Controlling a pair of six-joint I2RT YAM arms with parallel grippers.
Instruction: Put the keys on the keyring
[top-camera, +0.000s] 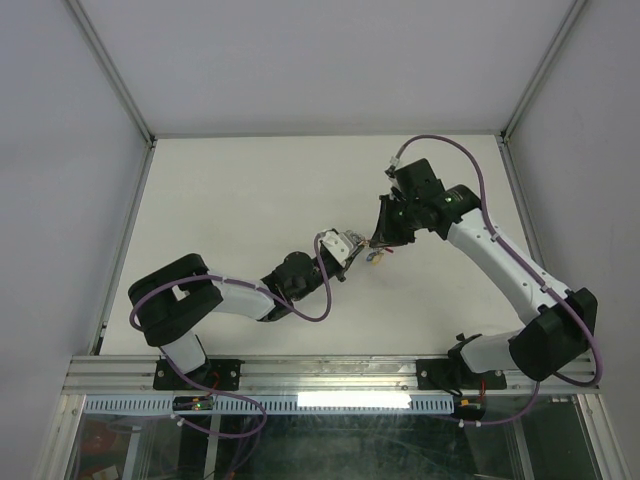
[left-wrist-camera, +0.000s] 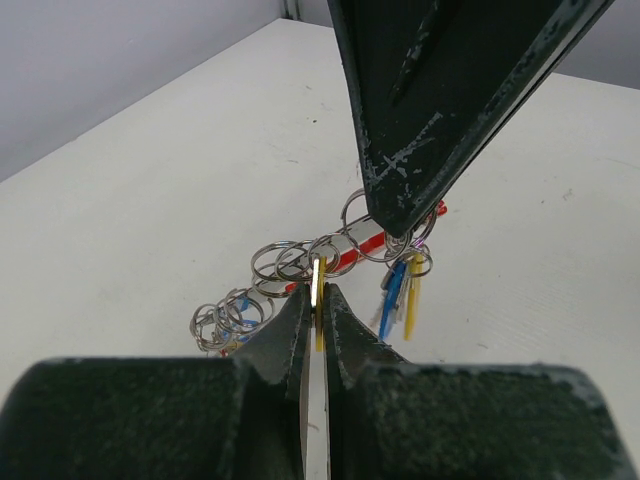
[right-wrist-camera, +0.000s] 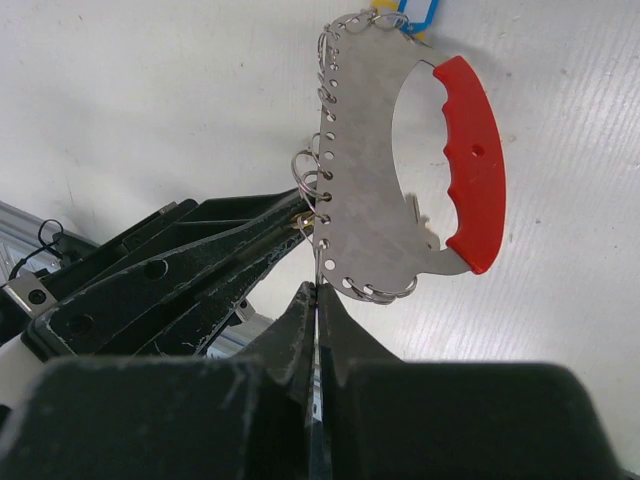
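The keyring (right-wrist-camera: 362, 150), a flat grey plate with a row of holes and a red curved arc (right-wrist-camera: 476, 170), hangs above the table between both grippers (top-camera: 377, 256). Small wire rings sit in several of its holes. My right gripper (right-wrist-camera: 318, 292) is shut on a thin key hanging from a ring at the plate's lower edge. From the left, my left gripper (left-wrist-camera: 318, 297) is shut on a yellow-tagged key (left-wrist-camera: 318, 285) whose ring meets the keyring. A blue and a yellow key (left-wrist-camera: 402, 292) dangle under the right fingers (left-wrist-camera: 440, 100). A blue tag (right-wrist-camera: 425, 14) shows at the plate's far end.
The white table (top-camera: 250, 200) has grey walls at the left, back and right. An aluminium rail (top-camera: 330, 375) carrying both arm bases runs along the near edge. Purple cables (top-camera: 470, 165) loop off each arm.
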